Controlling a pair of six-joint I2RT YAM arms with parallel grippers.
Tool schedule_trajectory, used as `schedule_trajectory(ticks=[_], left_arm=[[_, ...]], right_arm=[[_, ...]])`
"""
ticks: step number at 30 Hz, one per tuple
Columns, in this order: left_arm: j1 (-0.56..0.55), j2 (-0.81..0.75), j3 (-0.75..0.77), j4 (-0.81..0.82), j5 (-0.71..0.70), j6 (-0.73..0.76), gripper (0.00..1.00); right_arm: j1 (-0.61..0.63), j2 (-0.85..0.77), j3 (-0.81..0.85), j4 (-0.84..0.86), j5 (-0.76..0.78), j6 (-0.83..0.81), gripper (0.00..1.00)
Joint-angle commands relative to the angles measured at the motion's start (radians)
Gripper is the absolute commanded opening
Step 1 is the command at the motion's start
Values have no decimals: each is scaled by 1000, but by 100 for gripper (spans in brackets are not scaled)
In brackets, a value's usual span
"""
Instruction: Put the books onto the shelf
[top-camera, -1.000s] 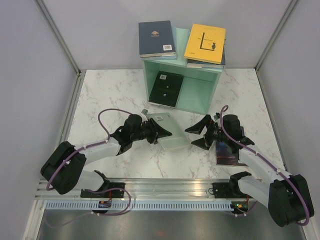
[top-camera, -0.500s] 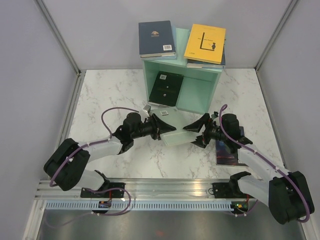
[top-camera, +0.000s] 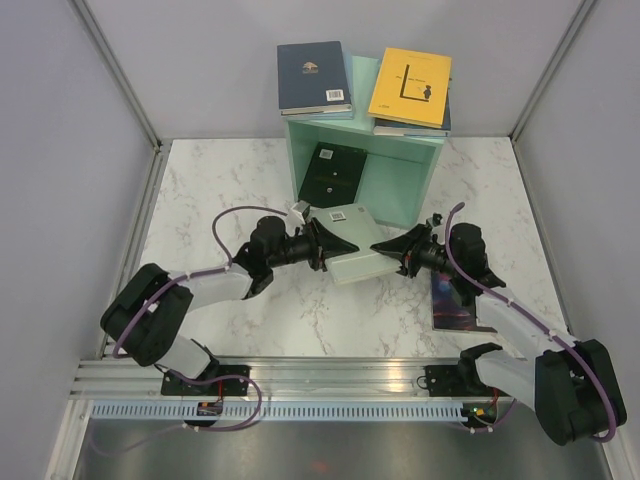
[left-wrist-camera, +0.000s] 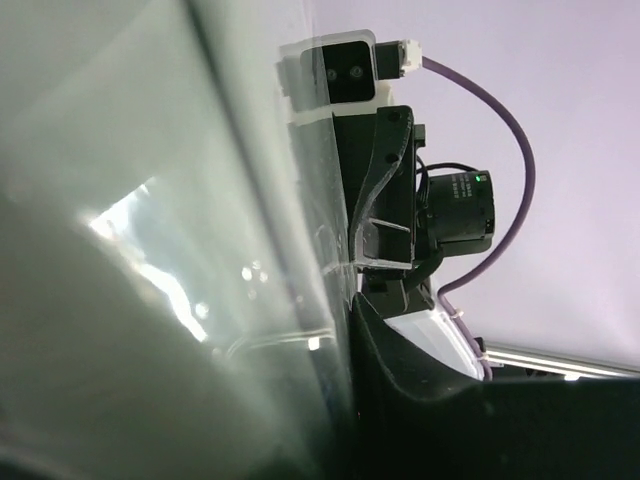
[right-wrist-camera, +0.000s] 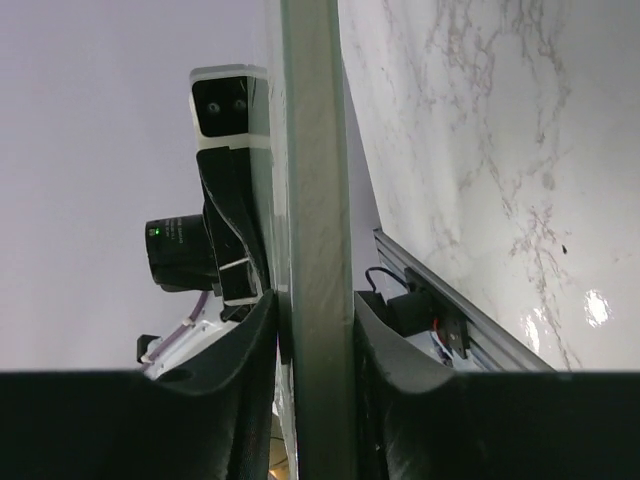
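Centre of white marble-patterned table: found thin pale green paperback book gripped from two sides, just in front of open-fronted mint-green wooden cube shelf and not inside it. Saw left gripper clamped narrowly on book's left edge, and right gripper closed on opposite edge, tips pointing at each other across cover.

Confirmed in right wrist view: book's edge sandwiched between both black fingers, touching on each side with no gap showing. Caught other arm's finger pressed flat against far face of book in same view. Got only blurred glossy cover filling most of left wrist view, with one dark finger close beside it.

Noted thin black book leaning upright inside shelf, toward its left wall. Noted navy book lying flat on shelf's top at left. Noted yellow book flat on top at right, stacked on at least one other book. Spotted dark glossy book flat on table toward right edge, partly under right arm, well apart from shelf opening.
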Motion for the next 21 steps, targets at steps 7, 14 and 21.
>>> schedule_trajectory(ticks=[7, 14, 21], left_arm=[[-39, 17, 237, -653, -36, 360, 52], [-7, -49, 369, -1226, -357, 586, 85], [68, -236, 369, -1464, -527, 635, 97]], right_arm=[[25, -14, 64, 168, -63, 58, 0], [24, -3, 92, 162, -45, 58, 0], [24, 80, 155, 205, 1, 51, 0]])
